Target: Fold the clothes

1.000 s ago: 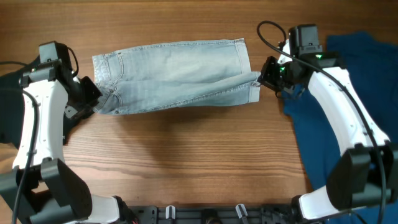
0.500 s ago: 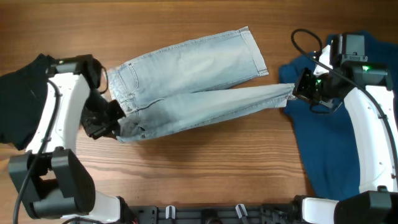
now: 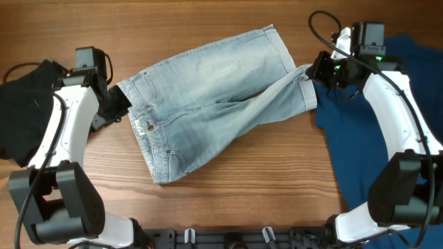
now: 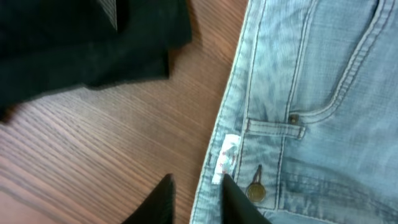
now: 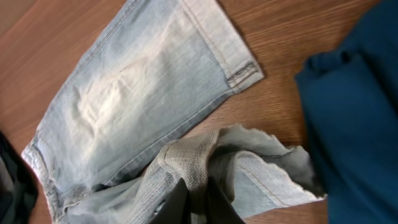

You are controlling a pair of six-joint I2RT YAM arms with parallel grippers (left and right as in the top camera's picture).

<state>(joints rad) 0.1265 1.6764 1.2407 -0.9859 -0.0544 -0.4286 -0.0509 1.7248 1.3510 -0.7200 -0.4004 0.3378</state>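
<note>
Jeans: the pale faded-blue denim jeans [image 3: 208, 104] lie slantwise in the middle of the brown wooden surface [image 3: 242, 197]. The waistband is toward the left and the legs toward the upper right. One leg lies flat; the other is bunched and lifted at its hem.
Other garments: a crumpled black cloth garment [image 3: 24, 104] lies at the left edge, and a plain dark-blue cloth garment [image 3: 367, 152] at the right.
Left gripper: the left gripper [image 4: 196, 182] hovers by the waistband edge, its fingers a little apart with wood and the waistband's edge showing between them. It seems to hold nothing, though the wrist view cuts off the lower part.
Right gripper: the right gripper [image 5: 196, 186] is closed tight on the crumpled hem of the raised leg.
Step in hand: I judge that the jeans are being opened out, one leg drawn off the other, so the task is early.
Next move: probably the held leg must be drawn further from the flat leg and spread flat, then released. The left gripper would need a new hold on the waistband so the cloth does not slide.
</note>
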